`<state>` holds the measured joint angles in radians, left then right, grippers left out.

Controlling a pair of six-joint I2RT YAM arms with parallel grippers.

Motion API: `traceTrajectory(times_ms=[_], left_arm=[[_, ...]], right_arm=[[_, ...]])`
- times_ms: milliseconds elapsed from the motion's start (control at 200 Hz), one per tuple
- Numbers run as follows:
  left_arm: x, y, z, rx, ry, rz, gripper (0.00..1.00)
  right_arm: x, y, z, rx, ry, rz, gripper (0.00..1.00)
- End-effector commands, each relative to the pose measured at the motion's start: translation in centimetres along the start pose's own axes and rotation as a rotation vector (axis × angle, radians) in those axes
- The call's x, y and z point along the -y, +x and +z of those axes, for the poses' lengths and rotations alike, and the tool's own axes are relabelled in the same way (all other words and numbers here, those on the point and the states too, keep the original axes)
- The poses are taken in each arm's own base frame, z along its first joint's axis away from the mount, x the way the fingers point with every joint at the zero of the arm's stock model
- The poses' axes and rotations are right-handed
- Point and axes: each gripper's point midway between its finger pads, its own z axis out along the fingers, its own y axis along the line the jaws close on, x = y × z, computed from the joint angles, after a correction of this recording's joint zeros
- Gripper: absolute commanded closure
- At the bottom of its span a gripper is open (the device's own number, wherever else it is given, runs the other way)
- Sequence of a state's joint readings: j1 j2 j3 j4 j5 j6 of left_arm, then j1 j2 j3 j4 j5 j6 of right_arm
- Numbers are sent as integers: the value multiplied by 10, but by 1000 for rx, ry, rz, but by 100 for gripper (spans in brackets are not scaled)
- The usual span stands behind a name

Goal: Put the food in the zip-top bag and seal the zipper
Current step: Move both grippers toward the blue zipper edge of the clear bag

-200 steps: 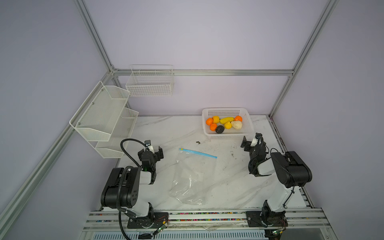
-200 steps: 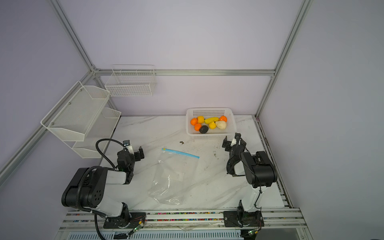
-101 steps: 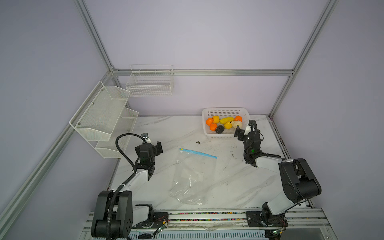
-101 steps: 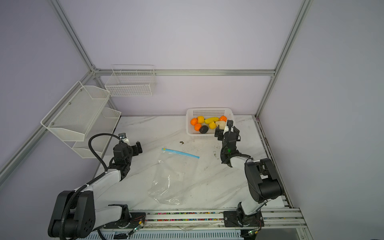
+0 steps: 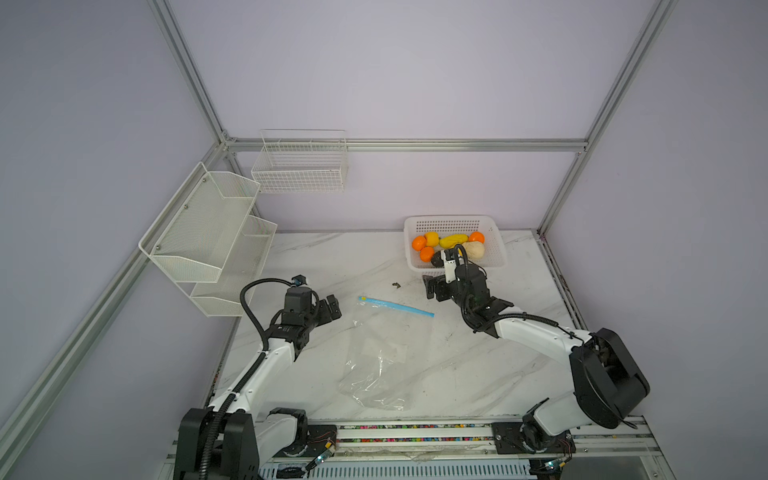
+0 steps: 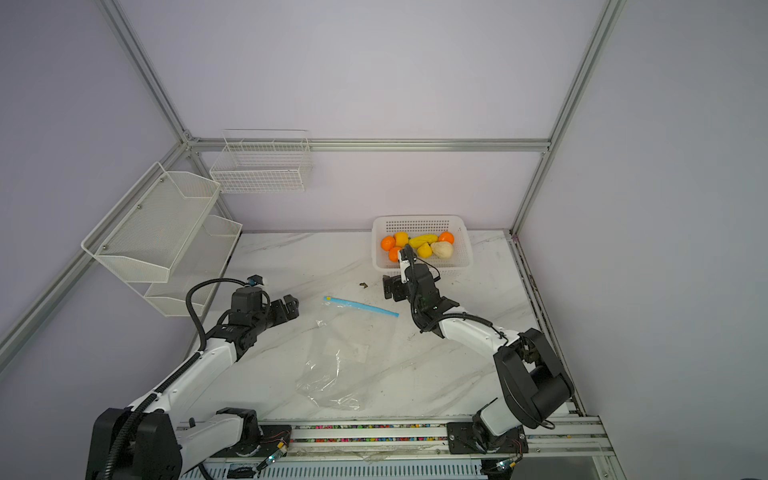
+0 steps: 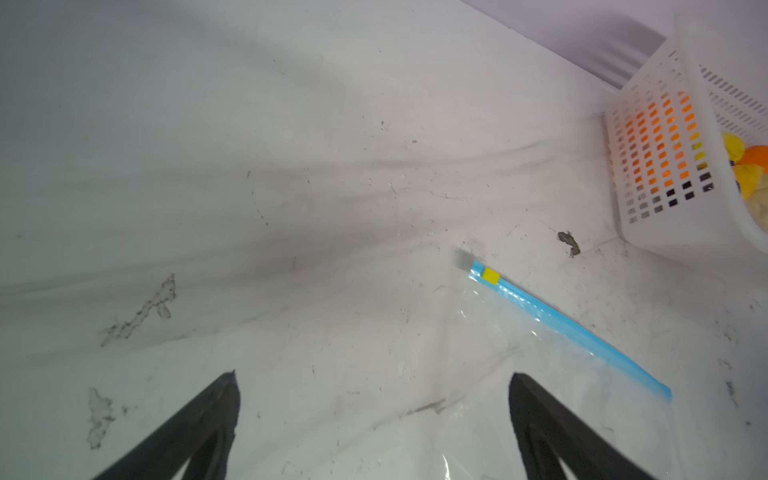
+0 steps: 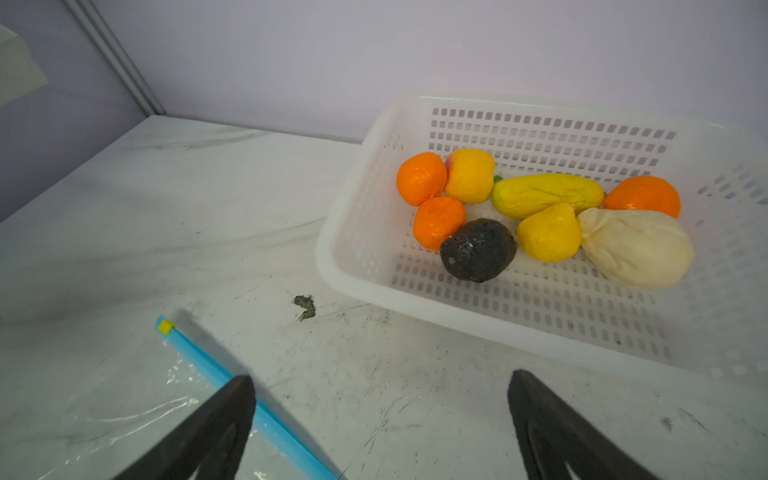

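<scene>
Clear, crinkly zip-top bag [image 5: 374, 365] lies flat on the tabletop [image 5: 332, 257]. Its blue zipper [image 5: 397, 306], with yellow slider [image 7: 491, 275], is nearest the white basket [image 8: 332, 241] holding the food [image 8: 548, 195]. Any print on the white label [image 5: 384, 348] is unreadable. My left fingers [image 7: 199, 428] and right fingers [image 8: 552, 424] are spread apart, empty.

In both top views the whole table [image 5: 478, 374] is seen from high above its near edge, looking down toward the far edge. Each wrist view is taken low and close over the table; the zipper [image 7: 569, 328] and the basket [image 8: 332, 266] are shared by both wrist views.
</scene>
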<state>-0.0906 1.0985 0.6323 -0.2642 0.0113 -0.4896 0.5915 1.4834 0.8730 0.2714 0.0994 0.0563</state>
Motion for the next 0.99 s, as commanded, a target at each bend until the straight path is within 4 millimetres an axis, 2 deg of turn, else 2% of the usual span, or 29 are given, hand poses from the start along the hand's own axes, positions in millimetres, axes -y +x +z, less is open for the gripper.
traceTrajectory(times_ms=[0, 115, 325, 510, 635, 710, 815, 990], left_arm=[[18, 3, -20, -69, 73, -69, 0], [20, 18, -27, -141, 89, -106, 0], [30, 45, -37, -306, 131, -157, 0], [38, 73, -42, -479, 161, -224, 2], [44, 88, -42, -569, 185, -278, 1], [41, 96, -39, -587, 176, -302, 1], [42, 90, -29, -549, 191, -308, 1], [67, 68, -5, -543, 275, -302, 3]], right_arm=[[-24, 14, -17, -72, -113, -37, 2], [-35, 28, -23, -176, -134, 43, 2], [-51, 81, -26, -401, -172, 154, 2], [-71, 100, -42, -525, -285, 211, 2], [-67, 122, -55, -608, -264, 258, 2], [-69, 135, -63, -645, -275, 307, 3], [-80, 148, -74, -674, -344, 383, 2], [-89, 169, -74, -703, -387, 391, 3]])
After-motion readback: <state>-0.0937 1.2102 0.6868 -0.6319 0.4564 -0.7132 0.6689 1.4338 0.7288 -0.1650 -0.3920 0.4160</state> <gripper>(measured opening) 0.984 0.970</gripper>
